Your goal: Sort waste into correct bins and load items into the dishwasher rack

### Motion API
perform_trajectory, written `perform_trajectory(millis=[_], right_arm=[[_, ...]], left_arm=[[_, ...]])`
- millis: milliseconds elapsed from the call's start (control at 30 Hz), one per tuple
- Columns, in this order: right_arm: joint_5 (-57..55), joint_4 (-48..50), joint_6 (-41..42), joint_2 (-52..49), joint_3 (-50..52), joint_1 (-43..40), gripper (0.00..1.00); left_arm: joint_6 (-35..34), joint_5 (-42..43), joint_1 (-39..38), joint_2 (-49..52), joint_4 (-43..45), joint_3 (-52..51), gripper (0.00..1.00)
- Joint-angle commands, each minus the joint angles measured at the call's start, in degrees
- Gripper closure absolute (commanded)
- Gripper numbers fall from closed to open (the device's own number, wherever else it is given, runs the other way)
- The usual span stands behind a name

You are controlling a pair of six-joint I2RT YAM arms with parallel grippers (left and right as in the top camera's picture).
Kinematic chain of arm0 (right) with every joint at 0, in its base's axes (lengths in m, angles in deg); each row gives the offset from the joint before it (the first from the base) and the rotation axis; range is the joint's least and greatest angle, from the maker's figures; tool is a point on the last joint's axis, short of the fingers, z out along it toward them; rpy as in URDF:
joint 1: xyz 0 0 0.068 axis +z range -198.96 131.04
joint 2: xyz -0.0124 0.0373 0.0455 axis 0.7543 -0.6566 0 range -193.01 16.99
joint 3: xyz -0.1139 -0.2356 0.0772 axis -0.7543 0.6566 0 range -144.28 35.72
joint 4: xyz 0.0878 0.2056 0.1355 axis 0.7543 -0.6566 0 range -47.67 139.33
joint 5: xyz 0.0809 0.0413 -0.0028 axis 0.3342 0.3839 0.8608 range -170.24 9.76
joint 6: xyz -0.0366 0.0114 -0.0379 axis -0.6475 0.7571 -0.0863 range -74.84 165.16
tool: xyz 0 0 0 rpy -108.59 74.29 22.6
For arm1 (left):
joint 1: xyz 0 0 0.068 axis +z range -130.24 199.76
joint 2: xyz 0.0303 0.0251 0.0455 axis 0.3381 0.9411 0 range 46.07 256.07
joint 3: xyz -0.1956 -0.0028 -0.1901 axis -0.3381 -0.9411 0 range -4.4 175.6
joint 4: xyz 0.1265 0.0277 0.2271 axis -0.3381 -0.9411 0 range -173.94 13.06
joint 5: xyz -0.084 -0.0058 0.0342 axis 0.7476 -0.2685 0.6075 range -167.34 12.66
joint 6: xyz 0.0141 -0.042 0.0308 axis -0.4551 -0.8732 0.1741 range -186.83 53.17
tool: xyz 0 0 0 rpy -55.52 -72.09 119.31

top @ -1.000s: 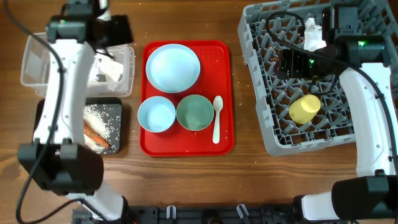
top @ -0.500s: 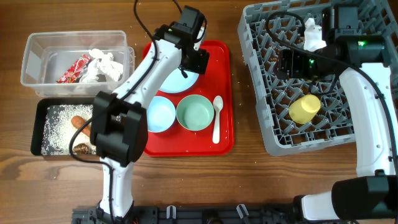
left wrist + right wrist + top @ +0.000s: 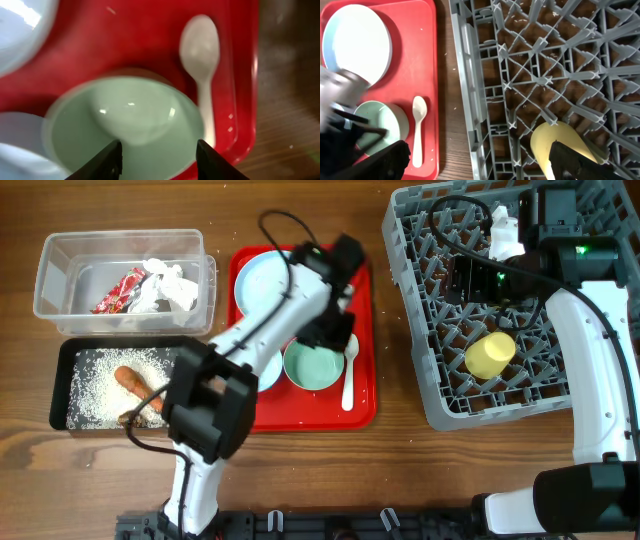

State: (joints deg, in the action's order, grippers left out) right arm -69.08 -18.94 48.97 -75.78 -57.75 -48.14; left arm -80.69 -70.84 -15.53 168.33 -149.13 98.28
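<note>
The rack [image 3: 420, 300] sits on the right with the cup [image 3: 490, 355] in it. The right gripper [image 3: 482, 160] hangs over that cup, jaws wide apart and empty. The red tray [image 3: 320, 412] in the middle holds the dishes not yet loaded. The plate [image 3: 262, 285] is at its far end, and the blue bowl [image 3: 17, 150] and green bowl [image 3: 315, 370] sit side by side nearer. The spoon [image 3: 200, 50] lies just right of the green bowl.

The step in hand looks like passing over the green bowl. The left gripper [image 3: 159, 157] is right above it, jaws partly apart and gripping nothing. The left finger is over the bowl and the right one is at its right rim in the wrist view (blurred, so I cannot tell whether they touch it).

To pick up the green bowl well, one finger should go inside the wall and one outside. They should pinch a stretch of rim clear of both the blue bowl and the spoon. Come straight down and close firmly, since smooth plastic may slip. Then lift level before crossing to the rack.
</note>
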Motion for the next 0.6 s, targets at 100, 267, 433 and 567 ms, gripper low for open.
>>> perform_trajectory(millis=[100, 267, 433, 567], right_arm=[[1.0, -0.2, 0.8, 0.3, 0.2, 0.0, 0.07], [7.6, -0.2, 0.9, 0.3, 0.2, 0.0, 0.08], [9.1, 6.2, 11.1, 0.3, 8.2, 11.4, 0.13], [4.6, 20.1, 23.3, -1.7, 18.8, 27.8, 0.19]], left_arm=[[-9.1, -1.7, -3.8, -1.0, 4.3, -6.7, 0.55], [-9.1, -3.1, 0.5, -9.1, 4.3, -5.3, 0.54], [-9.1, -6.4, 17.0, -27.7, 4.4, -5.3, 0.25], [-9.1, -6.4, 29.1, -30.3, 3.6, -5.3, 0.0]])
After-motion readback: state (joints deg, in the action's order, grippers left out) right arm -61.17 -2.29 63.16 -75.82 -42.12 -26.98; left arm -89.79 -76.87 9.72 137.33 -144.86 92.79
